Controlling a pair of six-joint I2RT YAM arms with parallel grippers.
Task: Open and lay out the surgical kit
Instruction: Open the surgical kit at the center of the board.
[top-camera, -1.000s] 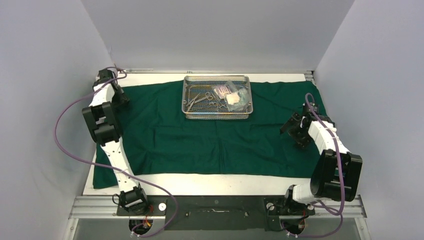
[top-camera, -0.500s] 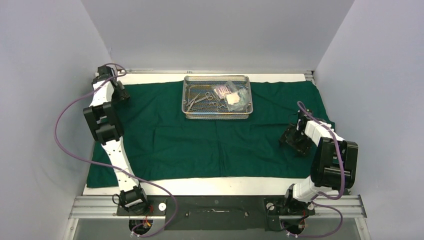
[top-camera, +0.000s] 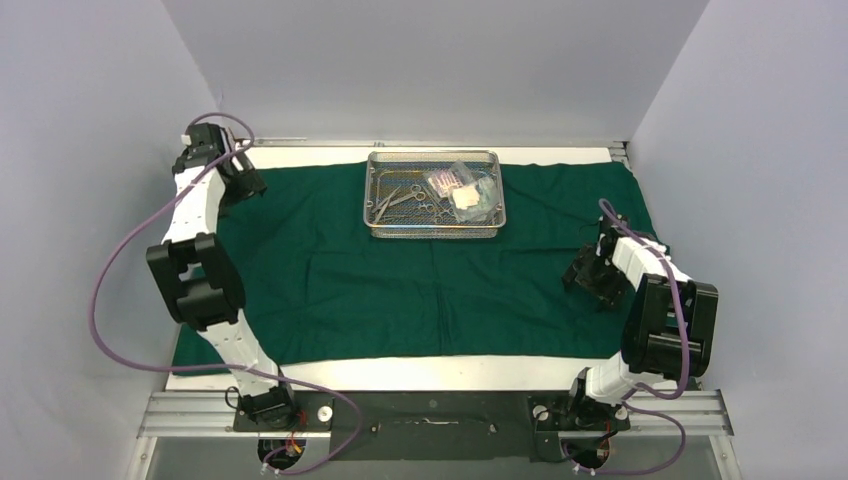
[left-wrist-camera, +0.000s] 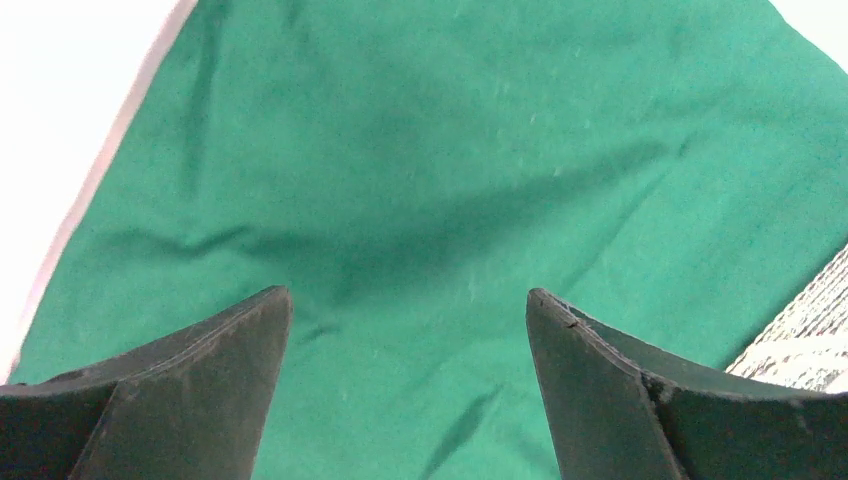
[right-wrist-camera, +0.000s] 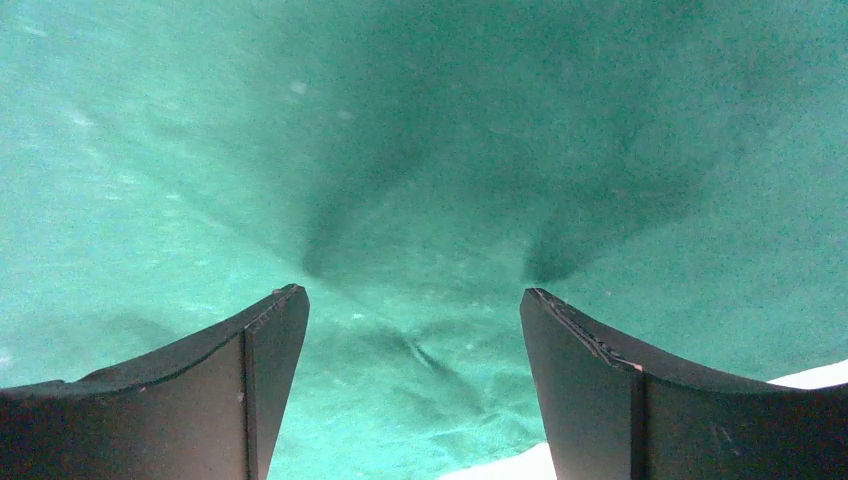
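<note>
The dark green drape (top-camera: 400, 280) lies spread flat over the table. The silver wire-mesh tray (top-camera: 434, 230) stands on its far middle and holds steel ring-handled forceps (top-camera: 425, 208), tweezers (top-camera: 388, 202) and clear gauze packets (top-camera: 462, 190). My left gripper (top-camera: 250, 185) is open and empty above the drape's far left corner (left-wrist-camera: 400, 200); the tray's mesh (left-wrist-camera: 800, 340) shows at the right edge of the left wrist view. My right gripper (top-camera: 590, 280) is open and empty just above the drape's right part (right-wrist-camera: 420, 150), close to its edge.
The white table top (top-camera: 400, 368) shows as a strip in front of the drape and along the far edge (top-camera: 300, 155). Grey walls close in left, right and behind. A black rail (top-camera: 430, 415) carries the arm bases at the near edge.
The left arm has raised its elbow and swung outward, the gripper staying at the far left corner. The right gripper dropped toward the drape and drew nearer. The drape's front-left edge shifted slightly.
</note>
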